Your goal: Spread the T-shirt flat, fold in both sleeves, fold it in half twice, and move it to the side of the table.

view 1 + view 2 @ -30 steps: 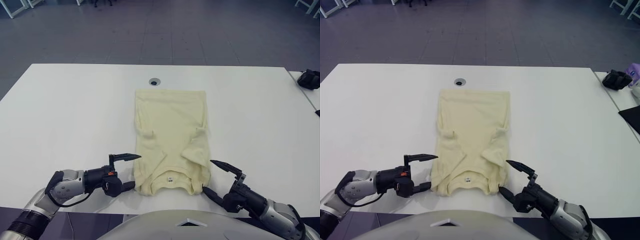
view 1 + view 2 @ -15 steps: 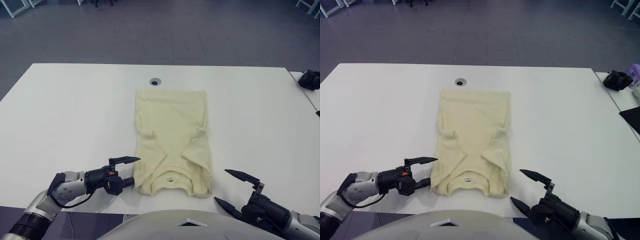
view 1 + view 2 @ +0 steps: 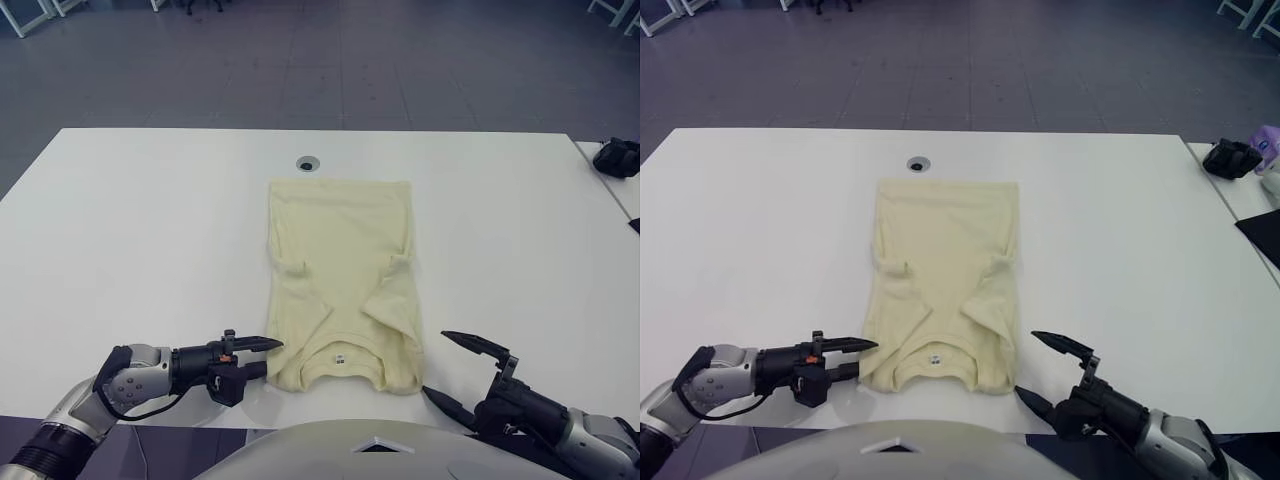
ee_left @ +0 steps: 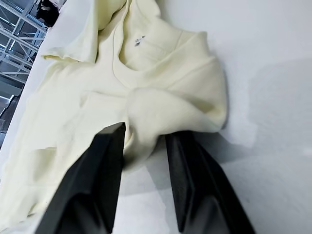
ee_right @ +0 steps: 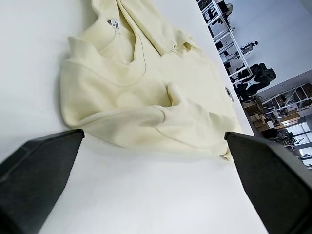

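A pale yellow T-shirt lies lengthwise in the middle of the white table, both sleeves folded in and the collar toward the front edge. My left gripper sits low at the shirt's near left shoulder corner, open by a narrow gap. In the left wrist view the cloth edge bulges between its two fingers. My right gripper is open wide by the front edge, a little to the right of the shirt's near right corner and clear of the cloth.
A round cable hole sits in the table just beyond the shirt's far hem. A black object lies on the neighbouring table at the far right. Bare tabletop lies to the left and right of the shirt.
The left gripper's fingers have narrowed and dropped onto the shirt's near left corner. The right gripper has pulled away from the shirt's near right corner toward the front edge, staying open.
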`<action>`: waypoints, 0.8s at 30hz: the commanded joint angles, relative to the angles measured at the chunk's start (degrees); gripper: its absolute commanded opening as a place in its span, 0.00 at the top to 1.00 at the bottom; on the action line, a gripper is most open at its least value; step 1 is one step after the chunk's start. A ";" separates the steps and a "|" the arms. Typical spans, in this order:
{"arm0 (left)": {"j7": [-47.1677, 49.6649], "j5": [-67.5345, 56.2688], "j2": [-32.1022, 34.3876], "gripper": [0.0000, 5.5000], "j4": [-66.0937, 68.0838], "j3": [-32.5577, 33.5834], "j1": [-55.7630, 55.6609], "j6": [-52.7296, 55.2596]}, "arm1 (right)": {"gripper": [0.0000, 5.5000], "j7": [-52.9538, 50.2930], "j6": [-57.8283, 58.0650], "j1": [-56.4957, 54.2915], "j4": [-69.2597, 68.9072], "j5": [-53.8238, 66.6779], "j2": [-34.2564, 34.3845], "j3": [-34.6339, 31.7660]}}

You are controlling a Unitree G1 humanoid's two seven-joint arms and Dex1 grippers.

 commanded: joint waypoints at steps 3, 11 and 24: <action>-1.96 -0.18 2.78 0.93 0.66 -0.81 1.48 1.30 | 0.02 4.50 7.37 2.11 8.36 -10.26 -1.70 3.78; -5.64 -19.88 1.23 1.00 -10.81 0.13 1.26 16.99 | 0.02 3.37 4.75 4.18 9.07 -9.57 -3.51 2.78; -5.57 -42.21 0.06 1.00 -27.18 7.68 -0.49 48.16 | 0.02 2.18 1.26 6.55 7.58 -11.74 -3.95 4.20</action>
